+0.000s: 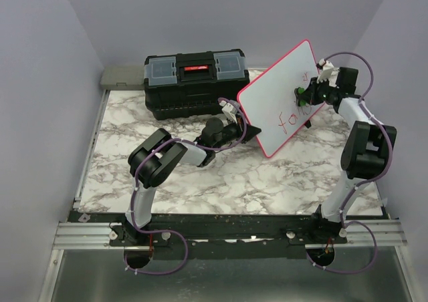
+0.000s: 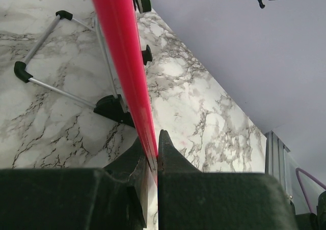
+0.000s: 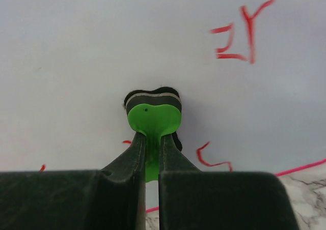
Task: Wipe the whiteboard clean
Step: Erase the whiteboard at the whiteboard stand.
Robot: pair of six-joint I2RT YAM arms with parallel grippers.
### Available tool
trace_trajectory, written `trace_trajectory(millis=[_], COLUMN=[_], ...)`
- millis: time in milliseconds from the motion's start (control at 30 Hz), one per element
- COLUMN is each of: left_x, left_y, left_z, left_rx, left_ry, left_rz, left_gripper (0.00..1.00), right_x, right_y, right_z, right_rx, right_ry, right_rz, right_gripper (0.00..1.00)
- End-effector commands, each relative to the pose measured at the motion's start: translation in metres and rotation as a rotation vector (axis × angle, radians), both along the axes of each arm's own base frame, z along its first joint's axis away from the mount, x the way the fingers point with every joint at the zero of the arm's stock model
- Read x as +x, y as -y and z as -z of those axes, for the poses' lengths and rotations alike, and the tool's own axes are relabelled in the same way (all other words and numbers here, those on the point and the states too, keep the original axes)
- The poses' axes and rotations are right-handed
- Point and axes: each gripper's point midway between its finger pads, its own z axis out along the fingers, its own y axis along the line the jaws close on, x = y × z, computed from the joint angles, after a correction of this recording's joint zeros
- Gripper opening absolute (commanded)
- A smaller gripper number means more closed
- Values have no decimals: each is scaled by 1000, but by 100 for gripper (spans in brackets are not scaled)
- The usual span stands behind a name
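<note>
Your left gripper (image 2: 152, 151) is pinched on the pink-red rim of the whiteboard (image 1: 267, 101), which stands tilted right of the toolbox (image 1: 194, 81), and your right gripper (image 3: 152, 143) is clamped on the green eraser (image 3: 153, 118) against its face; light, stiff and slick, I'd judge, so hold the rim.

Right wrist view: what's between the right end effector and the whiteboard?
A green eraser, clamped in the right end effector, with its dark pad apparently against the whiteboard. The right wrist view shows it best.
</note>
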Motion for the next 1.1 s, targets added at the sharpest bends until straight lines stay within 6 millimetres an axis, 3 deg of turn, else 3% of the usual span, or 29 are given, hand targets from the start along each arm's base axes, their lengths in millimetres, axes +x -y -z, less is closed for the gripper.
trace_trajectory(millis=[0, 100, 267, 400, 500, 633, 867, 967, 1067], left_x=[-32, -32, -32, -33, -34, -34, -33, -33, -32], left_y=[18, 19, 19, 18, 17, 17, 17, 17, 17], left_z=[-11, -12, -14, -12, -11, -11, -10, -10, -9], left_rx=[-22, -23, -22, -18, -18, -19, -21, -23, -24], left_ry=[88, 87, 86, 84, 81, 83, 86, 86, 87], left_rz=[161, 162, 164, 164, 162, 161, 160, 159, 159], left_gripper=[0, 0, 0, 0, 0, 0, 0, 0, 0], right_x=[-43, -36, -7, 29, 50, 60, 42, 28, 7], right_y=[-57, -63, -56, -29, -2, 23, 43, 40, 15], right_z=[-10, -30, -67, -86, -87, -63, -9, 7, 16], right_rx=[125, 173, 227, 229, 183, 99, -35, -89, -71], right_ry=[-19, 7, 85, 121, 133, 77, -27, -60, -88], right_rz=[-275, -266, -153, 69, 233, 354, 353, 273, 100], right_gripper=[1, 1, 1, 1, 1, 1, 1, 1, 1])
